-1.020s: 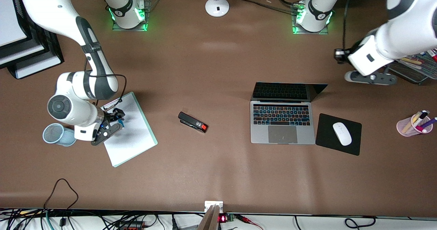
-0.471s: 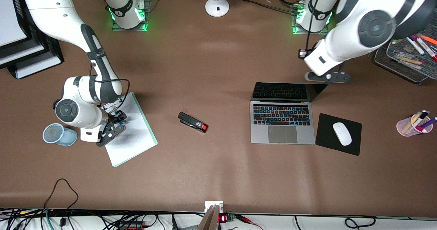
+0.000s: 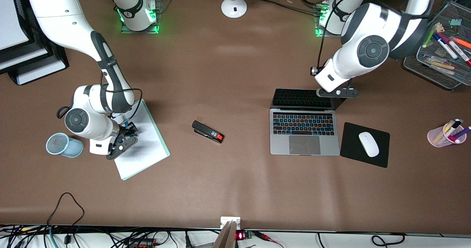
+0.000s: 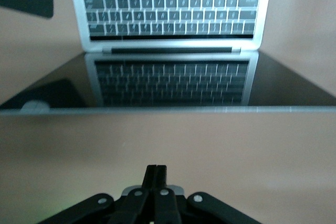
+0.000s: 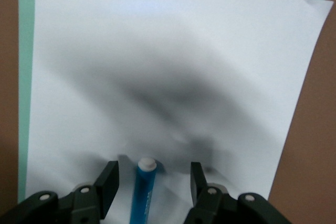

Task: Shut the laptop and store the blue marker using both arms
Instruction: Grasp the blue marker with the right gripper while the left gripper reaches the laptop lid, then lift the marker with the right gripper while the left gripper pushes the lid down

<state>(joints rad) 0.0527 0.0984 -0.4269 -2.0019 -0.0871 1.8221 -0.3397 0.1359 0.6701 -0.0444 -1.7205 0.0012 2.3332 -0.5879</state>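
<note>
While the left gripper (image 4: 156, 174) hangs clenched above the laptop (image 3: 304, 130) lid, the right gripper (image 5: 152, 182) straddles the blue marker (image 5: 142, 190), closing

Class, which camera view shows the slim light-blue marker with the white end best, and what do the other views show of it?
The right wrist view: the slim light-blue marker with the white end lies on white paper between the right tool's open fingers. The front view shows only a blue sliver at that tool. The left wrist view shows none of it.

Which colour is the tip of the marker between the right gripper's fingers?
White, on a blue marker; the right wrist view shows it best.
</note>
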